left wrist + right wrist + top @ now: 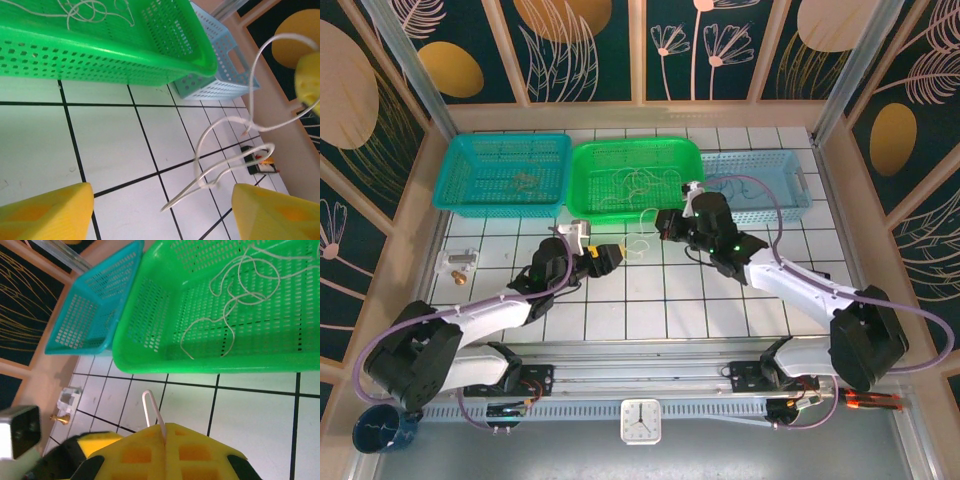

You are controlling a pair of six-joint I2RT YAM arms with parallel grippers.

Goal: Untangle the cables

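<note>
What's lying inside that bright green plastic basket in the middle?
A loose tangle of thin cream-white wires lies on the green plastic basket's perforated floor. The black right arm covers its near right corner in the overhead view, so anything there is hidden.

No legible text or labels anywhere — clock (640, 421) numerals too small.

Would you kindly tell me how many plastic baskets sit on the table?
3: teal basket at the left, green basket in the middle, light blue basket at the right.
</note>
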